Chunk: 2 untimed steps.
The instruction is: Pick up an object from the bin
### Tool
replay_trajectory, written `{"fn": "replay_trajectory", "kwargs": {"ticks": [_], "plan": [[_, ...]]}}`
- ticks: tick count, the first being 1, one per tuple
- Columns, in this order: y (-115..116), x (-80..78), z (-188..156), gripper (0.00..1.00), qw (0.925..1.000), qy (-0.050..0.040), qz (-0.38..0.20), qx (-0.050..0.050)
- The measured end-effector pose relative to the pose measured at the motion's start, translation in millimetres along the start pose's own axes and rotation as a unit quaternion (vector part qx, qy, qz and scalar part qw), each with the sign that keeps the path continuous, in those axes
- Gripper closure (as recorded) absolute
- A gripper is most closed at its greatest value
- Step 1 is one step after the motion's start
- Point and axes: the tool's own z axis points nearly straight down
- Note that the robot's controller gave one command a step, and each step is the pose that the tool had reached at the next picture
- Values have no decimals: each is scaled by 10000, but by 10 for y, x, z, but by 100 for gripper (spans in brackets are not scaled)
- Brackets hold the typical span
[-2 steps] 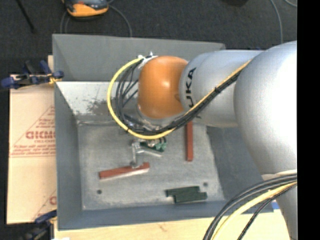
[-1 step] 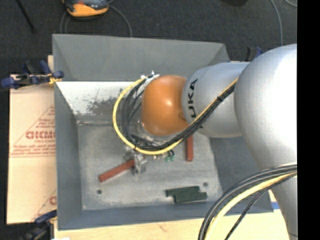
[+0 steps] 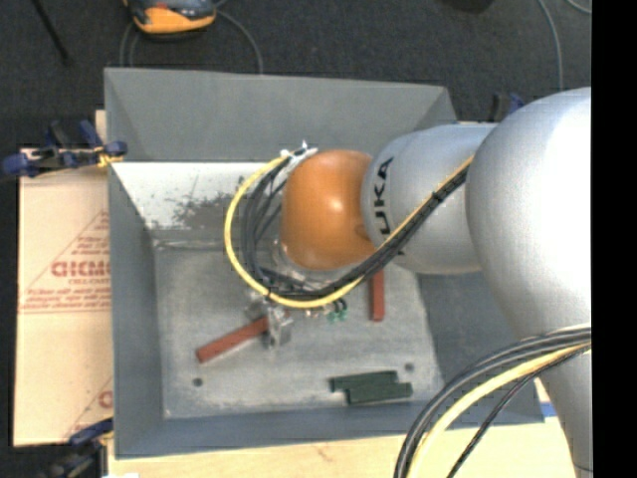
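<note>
The claw (image 3: 274,329) is down at the right end of the reddish-brown stick (image 3: 231,345) lying mid-floor in the bin (image 3: 189,297) (whether it has clenched I cannot tell), so the lift remains.

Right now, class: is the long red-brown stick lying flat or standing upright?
Lying flat: the red-brown stick stretches lengthwise across the bin floor.

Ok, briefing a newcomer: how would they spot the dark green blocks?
In the grey metal bin, look along the view's lower wall, right of middle. The two dark green flat rectangular blocks lie there together, broad and dark, unlike the thin reddish-brown stick up-left.
</note>
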Motion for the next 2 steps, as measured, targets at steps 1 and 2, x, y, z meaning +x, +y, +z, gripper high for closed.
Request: {"fn": "replay_trajectory", "kwargs": {"ticks": [1, 2], "plan": [[11, 101, -499, 100, 10000, 45, 52, -6], [-19, -152, -1724, 100, 9999, 0, -156, 4]]}}
